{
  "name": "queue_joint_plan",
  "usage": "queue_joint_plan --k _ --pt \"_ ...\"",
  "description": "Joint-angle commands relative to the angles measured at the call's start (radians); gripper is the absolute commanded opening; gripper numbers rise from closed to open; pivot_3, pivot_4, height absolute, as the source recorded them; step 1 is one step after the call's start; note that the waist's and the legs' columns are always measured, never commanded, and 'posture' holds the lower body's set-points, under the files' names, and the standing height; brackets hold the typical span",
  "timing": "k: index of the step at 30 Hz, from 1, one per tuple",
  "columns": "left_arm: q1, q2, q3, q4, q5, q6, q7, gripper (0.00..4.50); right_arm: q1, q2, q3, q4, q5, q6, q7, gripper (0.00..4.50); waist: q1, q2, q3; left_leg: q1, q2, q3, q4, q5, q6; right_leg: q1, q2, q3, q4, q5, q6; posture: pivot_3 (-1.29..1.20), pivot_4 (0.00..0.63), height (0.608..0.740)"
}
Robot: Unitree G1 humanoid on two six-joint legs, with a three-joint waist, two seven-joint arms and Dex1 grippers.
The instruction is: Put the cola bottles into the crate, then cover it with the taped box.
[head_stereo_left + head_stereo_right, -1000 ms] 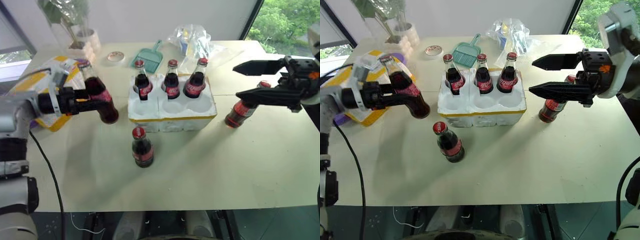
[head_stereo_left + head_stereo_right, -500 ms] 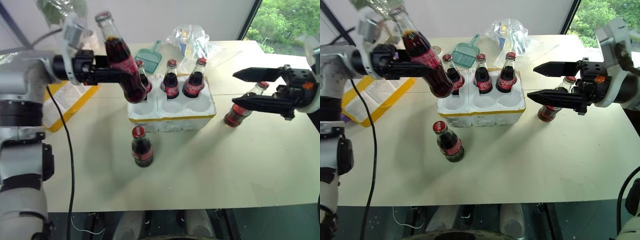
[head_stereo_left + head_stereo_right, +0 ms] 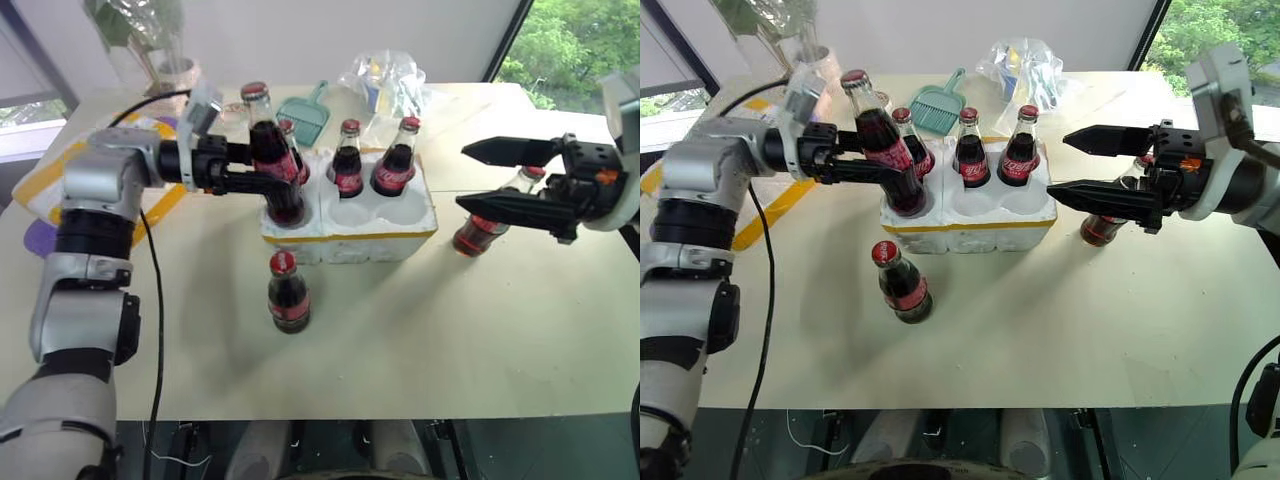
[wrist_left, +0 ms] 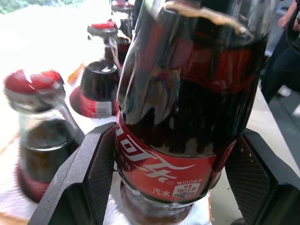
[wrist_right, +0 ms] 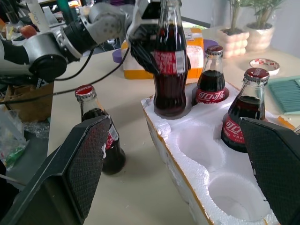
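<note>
Glass cola bottle point(image 3: 883, 150) over foam crate point(image 3: 970, 212)

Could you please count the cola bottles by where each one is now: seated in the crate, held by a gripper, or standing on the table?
Seated in the crate: 3, far row
Held by the left gripper, base at a near well: 1
Standing on the table: 2
Total: 6

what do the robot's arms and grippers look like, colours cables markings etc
The left arm is silver-grey segments joined by black bands, with a black cable hanging beside it. Both the left gripper and right gripper have long, black, tapering jaws. The right wrist housing is pale with a small orange mark.
</note>
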Motion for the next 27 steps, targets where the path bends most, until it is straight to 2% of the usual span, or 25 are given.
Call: queue_joint_plan --k 1,13,14,16,22,25,27 --pt "-0.015 0.002 0.02 -0.031 -0.001 -0.025 0.01 2.81 -0.024 0.005 -0.013 -0.013 0.022 -0.015 -0.01 4.5 -0.002 0.0 0.0 0.0 0.0 0.0 0.0 0.0 0.0 0.0 0.0 0.0 0.0 0.0 0.0 0.0 0.15 0.738" --pt "0.111 0.013 -0.041 -0.043 0.115 -0.168 0.029 2.81 -0.046 0.031 0.025 -0.006 -0.005 -0.042 -0.039 4.5 -0.008 0.0 0.0 0.0 0.0 0.0 0.0 0.0 0.0 0.0 -0.001 0.001 0.0 0.0 0.0 0.0 0.15 0.738" --pt "0.113 0.012 -0.037 -0.044 0.114 -0.168 0.035 3.83 -0.053 0.032 0.031 0.0 -0.008 -0.043 -0.042 4.5 -0.008 0.0 0.0 0.0 0.0 0.0 0.0 0.0 0.0 0.0 -0.001 0.001 0.0 0.0 0.0 0.0 0.15 0.738" --pt "0.114 0.011 -0.026 -0.056 0.105 -0.155 0.04 4.46 -0.062 0.033 0.043 0.007 -0.02 -0.049 -0.043 4.5 -0.005 0.0 0.0 0.0 0.0 0.0 0.0 0.0 0.0 0.0 0.0 0.001 0.0 0.0 0.0 0.0 0.15 0.738" --pt "0.145 0.059 0.046 -0.186 0.033 -0.06 0.06 4.46 -0.106 0.039 0.093 0.013 -0.057 -0.085 -0.024 4.5 -0.005 0.0 0.0 0.001 0.0 0.0 0.0 -0.001 0.001 0.0 0.0 0.001 0.0 0.0 0.0 0.0 0.15 0.738" --pt "0.185 0.137 0.119 -0.319 -0.06 0.067 0.048 4.46 -0.139 0.035 0.108 -0.001 -0.039 -0.077 -0.001 4.5 -0.01 0.0 0.0 0.0 0.001 0.0 0.0 0.0 0.0 -0.001 0.0 0.001 0.0 0.0 0.0 0.0 0.15 0.738" --pt "0.244 0.257 0.213 -0.452 -0.183 0.219 0.001 4.46 -0.125 0.036 0.127 -0.054 -0.028 -0.074 0.022 4.5 -0.014 0.0 0.0 0.0 0.001 0.0 -0.001 0.0 -0.001 -0.001 0.0 0.001 0.0 0.0 0.0 0.0 0.15 0.738"
